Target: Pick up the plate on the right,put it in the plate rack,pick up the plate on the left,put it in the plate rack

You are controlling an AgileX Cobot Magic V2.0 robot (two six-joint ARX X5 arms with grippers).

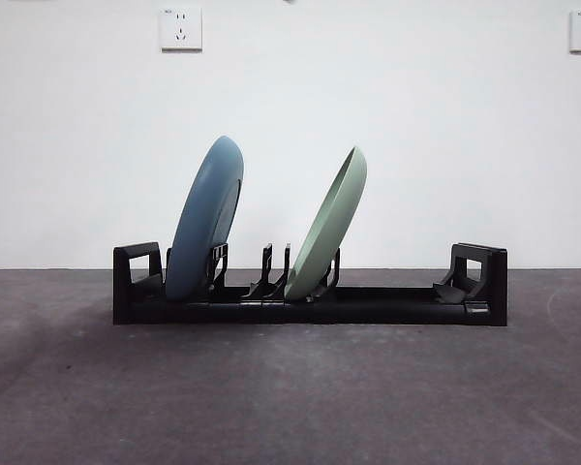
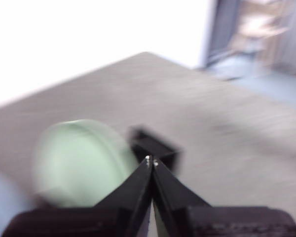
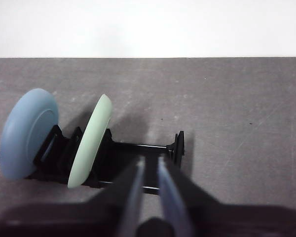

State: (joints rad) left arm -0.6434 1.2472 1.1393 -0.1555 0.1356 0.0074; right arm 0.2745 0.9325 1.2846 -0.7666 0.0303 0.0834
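The black plate rack [image 1: 387, 305] stands across the middle of the table. Two plates lean in its prongs: a blue plate [image 1: 208, 218] near the left end and a pale green plate [image 1: 329, 225] near the middle. Neither gripper shows in the front view. My left gripper [image 2: 151, 160] is shut and empty, pulled back above the rack's end handle [image 2: 155, 146], with the green plate [image 2: 79, 163] blurred beside it. My right gripper [image 3: 150, 160] hangs high over the rack [image 3: 138, 148], shut with only a thin slit between its jaws, clear of the blue plate [image 3: 27, 133] and the green plate [image 3: 91, 140].
The rack's right half holds no plates and ends in a looped handle [image 1: 479, 276]. Grey table [image 1: 290, 397] runs bare in front of the rack. A white wall with two sockets [image 1: 180, 29] stands behind.
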